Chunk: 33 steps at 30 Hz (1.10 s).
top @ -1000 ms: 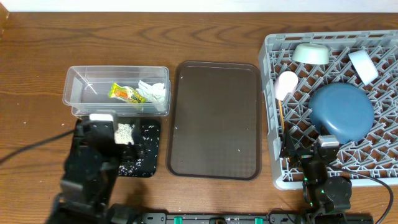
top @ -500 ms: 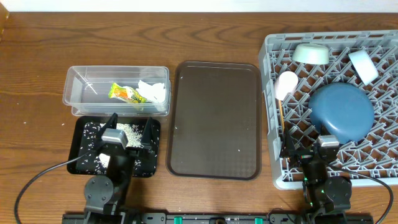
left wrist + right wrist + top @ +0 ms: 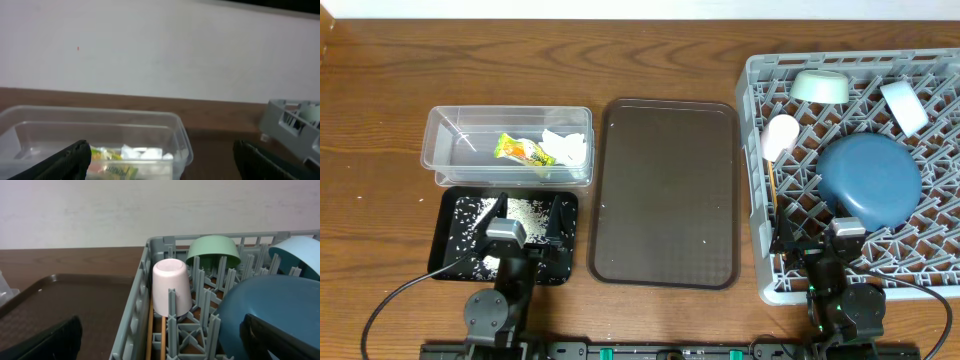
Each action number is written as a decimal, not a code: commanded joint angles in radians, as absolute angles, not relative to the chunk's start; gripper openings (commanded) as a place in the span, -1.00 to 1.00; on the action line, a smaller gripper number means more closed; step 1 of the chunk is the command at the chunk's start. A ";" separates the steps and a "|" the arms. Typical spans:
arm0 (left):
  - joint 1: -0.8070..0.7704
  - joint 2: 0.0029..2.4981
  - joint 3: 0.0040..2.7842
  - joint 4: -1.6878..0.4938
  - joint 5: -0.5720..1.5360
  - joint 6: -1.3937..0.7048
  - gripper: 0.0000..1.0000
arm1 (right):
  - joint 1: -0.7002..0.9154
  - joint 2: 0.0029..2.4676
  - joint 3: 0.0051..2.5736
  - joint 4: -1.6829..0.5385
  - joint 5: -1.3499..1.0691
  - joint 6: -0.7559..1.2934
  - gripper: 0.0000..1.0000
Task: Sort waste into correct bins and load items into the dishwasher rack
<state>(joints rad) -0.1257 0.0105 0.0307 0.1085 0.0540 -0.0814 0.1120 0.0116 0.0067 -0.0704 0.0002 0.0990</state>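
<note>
Wood-grained brown tabletop [image 3: 380, 100] carries everything. At its left, a clear plastic rectangular tub [image 3: 445, 150] holds a small yellow-green printed snack wrapper [image 3: 523, 150] and, just beside it, a crumpled white paper napkin [image 3: 568, 147]. Just beside the tub's near side lies a shallow glossy black rectangular tray [image 3: 455, 262] scattered with loose white rice grains [image 3: 525, 210]. The left claw [image 3: 530, 208] hangs over this tray, its two fingers [image 3: 67, 161] spread wide with nothing between them.

A large dark brown serving tray [image 3: 665, 190] lies in the middle, with a few white specks on it.

At the right stands a large square light-grey plastic crate [image 3: 752, 110] with a lattice floor of pegs. In it, a large dark blue bowl [image 3: 870, 180] rests on the pegs. A mint-green bowl [image 3: 820, 86] sits mouth-down at the far edge, and a small pale blue-white bowl [image 3: 903, 106] is near the far right corner. A pink cup [image 3: 781, 136] leans by the left wall, and two thin wooden chopsticks [image 3: 772, 195] lie along that wall beside the cup. The right claw [image 3: 843, 240] sits over the crate's near edge, spread wide and empty.
</note>
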 commanded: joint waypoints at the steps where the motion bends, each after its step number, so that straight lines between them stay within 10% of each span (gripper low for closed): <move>1: -0.119 0.002 0.004 0.066 0.064 -0.086 0.87 | 0.104 0.006 0.006 -0.074 0.011 0.107 0.99; 33: -0.007 0.004 0.004 -0.067 0.067 -0.075 0.87 | 0.104 0.006 0.006 -0.074 0.011 0.107 0.99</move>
<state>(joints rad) -0.0128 0.0101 0.0120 -0.0193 0.0574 -0.0807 0.1120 0.0116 0.0067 -0.0700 0.0002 0.0994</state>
